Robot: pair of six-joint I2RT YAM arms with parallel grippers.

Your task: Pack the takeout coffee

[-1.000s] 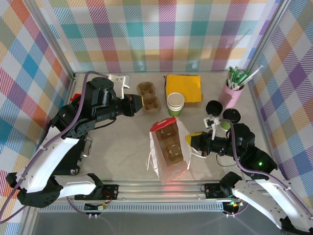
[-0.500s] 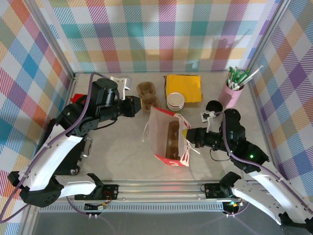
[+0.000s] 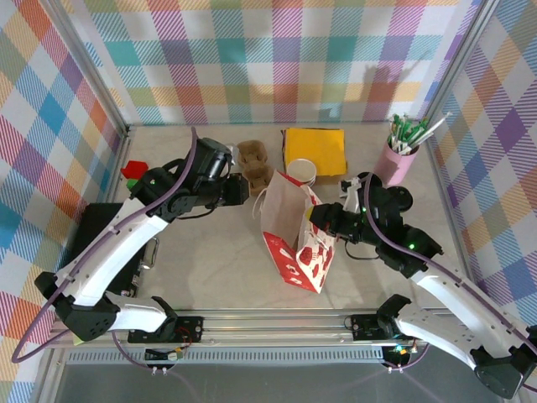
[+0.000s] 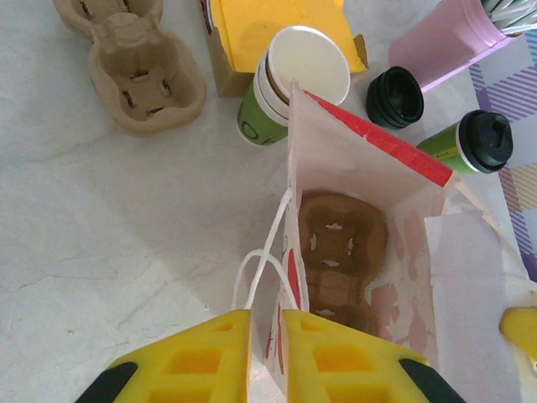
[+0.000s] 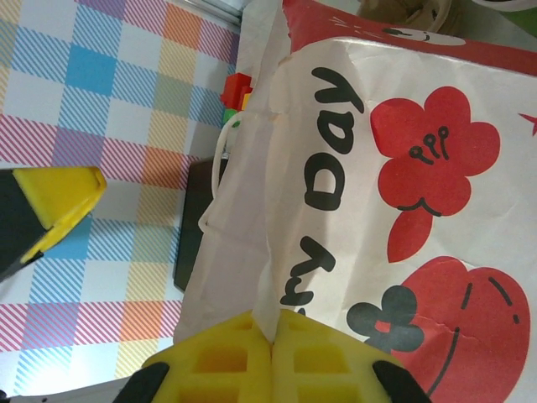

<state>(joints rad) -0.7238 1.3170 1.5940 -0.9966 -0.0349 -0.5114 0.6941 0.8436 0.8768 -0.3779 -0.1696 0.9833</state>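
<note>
Paper, white with red print: the bag [image 3: 294, 231] had been held tilted by the right gripper a second earlier, and now we saw it stood upright with its mouth up, shifted a little toward the back of the table. The left arm had come down to the bag's left rim. That meant the bag was ready to load, but the cup step was not yet started. The left gripper [image 4: 267, 340] was still part open at the bag's left wall by the handle loop, and the right gripper [image 5: 273, 348] was clamped tight on the opposite wall. Inside the bag we logged one brown pulp carrier [image 4: 342, 260] lying on the bottom, with no cup in its pockets. The takeout coffee [image 4: 468, 144], a green-walled cup under a black lid, stood outside the bag on the table, near the pink holder [image 4: 457, 38] and a loose black lid [image 4: 395, 96]. The nested pile of cups [image 4: 289, 84] stood just behind the bag. A second carrier [image 4: 138, 75] sat empty on the table.
</note>
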